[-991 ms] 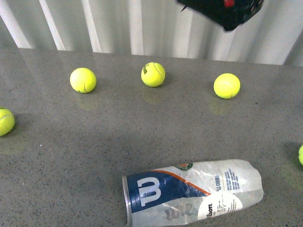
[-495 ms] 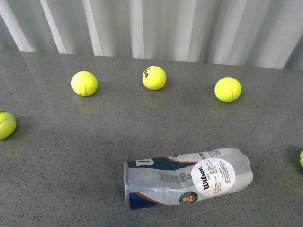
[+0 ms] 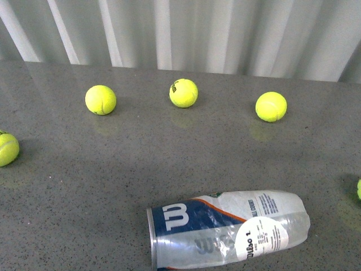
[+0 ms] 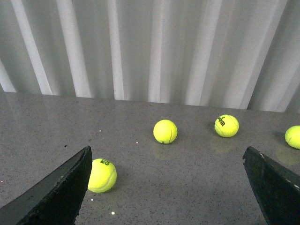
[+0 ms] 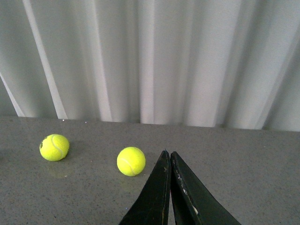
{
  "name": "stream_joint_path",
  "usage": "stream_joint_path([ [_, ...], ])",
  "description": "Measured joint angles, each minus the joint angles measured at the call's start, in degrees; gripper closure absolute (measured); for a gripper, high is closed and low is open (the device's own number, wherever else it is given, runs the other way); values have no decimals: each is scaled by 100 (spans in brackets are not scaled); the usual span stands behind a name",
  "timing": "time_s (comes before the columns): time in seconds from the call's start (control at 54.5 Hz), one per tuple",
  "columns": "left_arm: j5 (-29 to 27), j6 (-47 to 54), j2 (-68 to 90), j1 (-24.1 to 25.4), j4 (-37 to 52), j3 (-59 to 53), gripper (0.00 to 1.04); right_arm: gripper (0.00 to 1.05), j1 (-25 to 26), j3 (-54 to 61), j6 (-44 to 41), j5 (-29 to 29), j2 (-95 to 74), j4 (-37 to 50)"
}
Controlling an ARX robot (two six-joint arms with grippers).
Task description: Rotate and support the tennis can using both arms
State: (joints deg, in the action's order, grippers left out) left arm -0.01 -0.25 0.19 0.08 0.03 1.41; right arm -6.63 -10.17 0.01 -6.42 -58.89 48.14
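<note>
Grey speckled table (image 3: pixel 84 186) before a white ribbed wall (image 3: pixel 225 34). Left gripper (image 4: pixel 166 149): released, jaws set wide apart with nothing between them, held above the table and facing the wall. Right gripper (image 5: pixel 169 154): clenched on nothing, its two fingers pressed tip to tip, likewise clear of the table. Neither arm appears in the front view, and neither wrist view shows the can (image 3: pixel 228 228), so both grippers are apart from it.

The can lies on its side near the lower border of the front view, rimmed end to the robot's left and rounded end to its right. Its blue label with the W is uppermost, and a round white sticker faces the camera. Its clear wall looks creased, so it will probably yield under a firm squeeze.

Step in hand, as judged: approach, with no contact now, though the can has already turned about its long axis. The next move calls for the right gripper to open and for both arms to come down to the can, one at each end, closing gently because a round body may roll.

Room: three balls (image 3: pixel 183 93) stand in a row near the wall, well apart from the can. A fourth ball (image 3: pixel 7 148) sits at the far left. A fifth ball (image 3: pixel 359 189), cut by the right border, is nearest the rounded end. Bare table lies between the row and the can. The table's near edge is out of view, so clearance on the robot's side cannot be told.
</note>
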Motion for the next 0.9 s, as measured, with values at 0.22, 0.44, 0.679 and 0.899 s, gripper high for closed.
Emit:
stream_joint_path([
  [0.22, -2, 0, 0, 0, 0, 0, 7, 101, 221, 396, 0, 256, 737, -367],
  [0.44, 0, 0, 0, 0, 0, 0, 7, 101, 651, 691, 0, 612, 1451, -772],
  [0.679, -2, -2, 2, 0, 0, 0, 7, 101, 651, 988, 0, 632, 2109, -1156],
  [0.899, 0, 0, 0, 0, 0, 0, 7, 101, 651, 990, 0, 632, 3018, -1985],
])
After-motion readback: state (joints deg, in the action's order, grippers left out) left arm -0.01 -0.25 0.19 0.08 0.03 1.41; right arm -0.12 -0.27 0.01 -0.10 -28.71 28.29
